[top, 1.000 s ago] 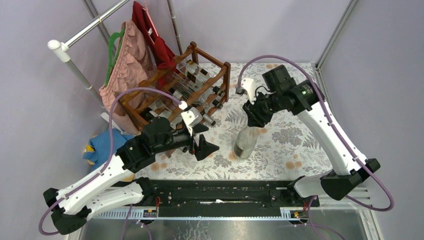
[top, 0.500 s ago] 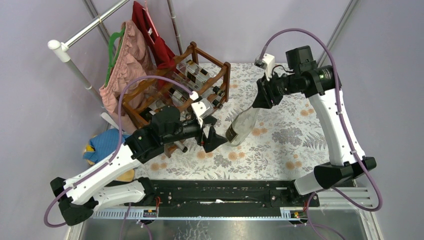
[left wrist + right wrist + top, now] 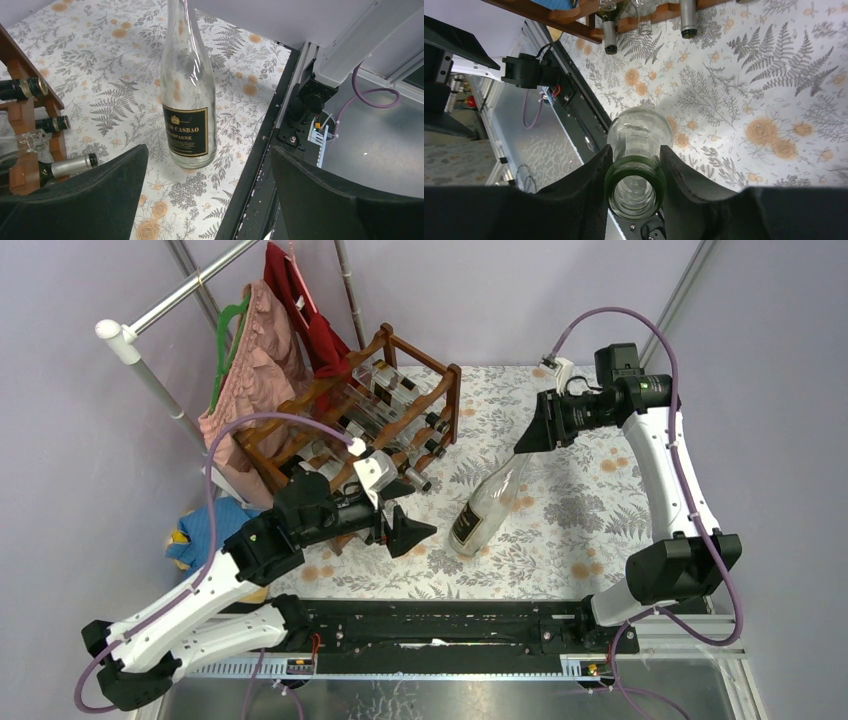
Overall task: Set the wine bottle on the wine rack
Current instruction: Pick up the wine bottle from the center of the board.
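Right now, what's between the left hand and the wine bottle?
Nothing but bare floral tablecloth; the left wrist view shows it between the open left hand and the wine bottle.

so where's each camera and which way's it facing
top external: above and behind the robot, looking down at the floral-cloth table, dark reddish-brown wooden wine rack, left arm and right arm.
left wrist: behind the open left tool, facing the clear glass wine bottle.
right wrist: behind the right tool, looking down the bottle's neck it grips.
all three share the bottle.

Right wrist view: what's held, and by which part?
The wine bottle, by the top of its neck, in the right gripper's jaws. Left gripper holds nothing.
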Controlling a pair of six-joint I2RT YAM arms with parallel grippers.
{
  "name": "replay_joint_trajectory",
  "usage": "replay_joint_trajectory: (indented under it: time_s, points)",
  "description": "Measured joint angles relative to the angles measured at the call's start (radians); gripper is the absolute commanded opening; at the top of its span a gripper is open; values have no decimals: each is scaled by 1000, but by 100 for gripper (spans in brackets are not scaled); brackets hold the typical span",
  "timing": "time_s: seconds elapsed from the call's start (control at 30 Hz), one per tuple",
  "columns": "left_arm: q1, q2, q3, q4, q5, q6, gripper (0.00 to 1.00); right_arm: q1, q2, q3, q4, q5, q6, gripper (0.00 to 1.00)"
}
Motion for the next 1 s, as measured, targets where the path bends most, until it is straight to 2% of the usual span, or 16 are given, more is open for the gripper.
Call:
replay_joint_trajectory:
  time_s: [0.27, 0.47, 0.6, 0.8, 0.9, 1.0]
  points:
    - [0, 3, -74, 40, 8, -51, 99, -53, -10, -120, 21, -20, -5, 0]
    - [0, 94, -83, 76, 20, -88, 99, -81, -11, -179, 12, -19, -45, 0]
    - [0, 165, -43, 86, 20, -102, 99, -124, -11, -189, -4, -30, -65, 0]
    - [0, 341, 104, 104, 20, -98, 99, -184, -10, -240, -3, -45, -93, 0]
    - [0, 395, 106, 113, 22, -79, 99, -205, -9, -252, -2, -56, -99, 0]
    - [-10, 394, 47, 150, 31, -67, 99, -236, -9, -273, 5, -78, -102, 0]
